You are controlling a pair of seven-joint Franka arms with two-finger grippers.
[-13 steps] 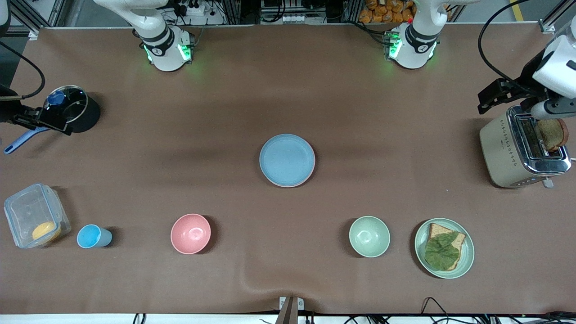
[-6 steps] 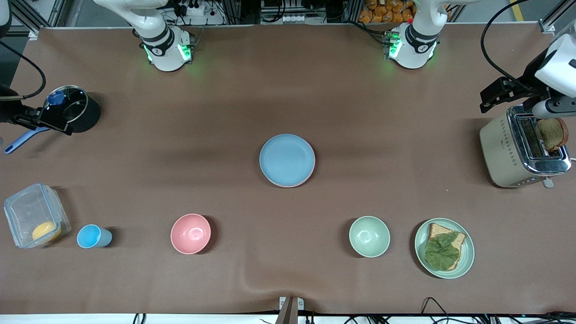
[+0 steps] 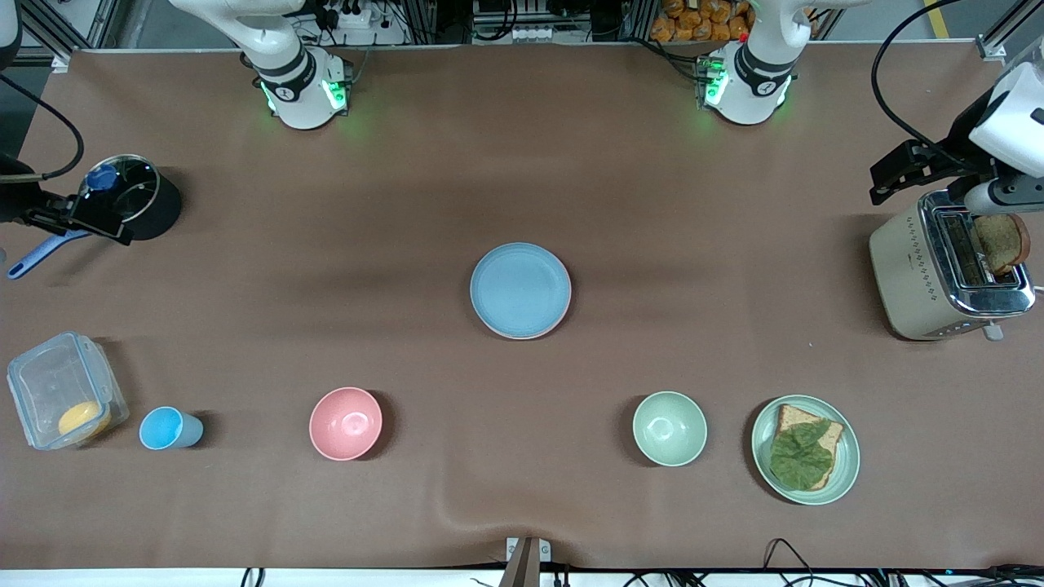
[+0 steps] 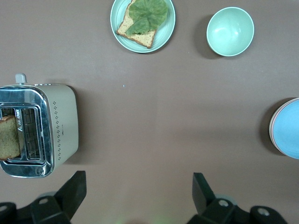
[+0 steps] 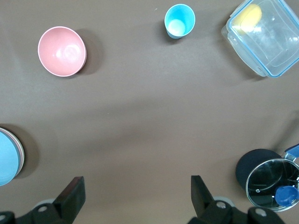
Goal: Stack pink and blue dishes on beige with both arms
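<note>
Both grippers hung spread: left gripper (image 4: 138, 196) near the toaster (image 3: 946, 273) holding bread (image 3: 1001, 243), right gripper (image 5: 135, 196) by the lidded pot (image 3: 134, 200). Only the wrist views showed a pink plate (image 4: 271, 126) edging under the blue plate (image 3: 520, 289).

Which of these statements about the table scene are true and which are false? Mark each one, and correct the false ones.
1. The blue plate lies on top of the stack in the middle of the table. True.
2. A pink rim shows under the blue plate. True; the left wrist view shows it at the stack's edge.
3. The left pincer grips the toaster. False; it hangs open in the air above the table, holding nothing.
4. The pink bowl sits on the stack. False; it stands alone, nearer the front camera.
5. The right pincer is open and empty. True.
6. The green plate is bare. False; it carries bread with a leaf.
</note>
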